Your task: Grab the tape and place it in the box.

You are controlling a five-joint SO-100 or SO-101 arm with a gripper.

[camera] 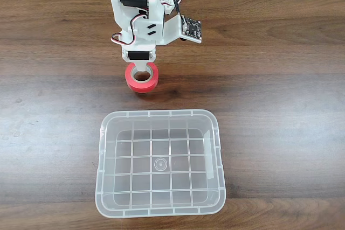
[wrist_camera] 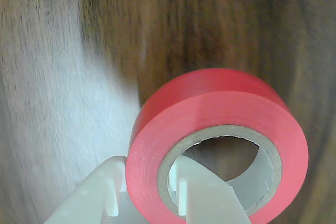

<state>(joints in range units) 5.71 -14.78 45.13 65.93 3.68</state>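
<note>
pinching glossy red tape [wrist_camera: 218, 124] wall, white plastic fingers [wrist_camera: 202, 198] astride cardboard core, clear gridded box [camera: 102, 157] near

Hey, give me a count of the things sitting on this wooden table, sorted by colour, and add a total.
Red: 1, the tape roll, with one finger of the jaws inside its core
Clear: 1, the plastic box
White: 1, the robot arm
Total: 3

The tape [camera: 142, 82] was bright red with a grey-beige core. The box [camera: 103, 179] was clear plastic with a grid pattern on its bottom. The table [camera: 280, 90] was dark brown woodgrain. The gripper [camera: 142, 71] was white, with black motor blocks.
</note>
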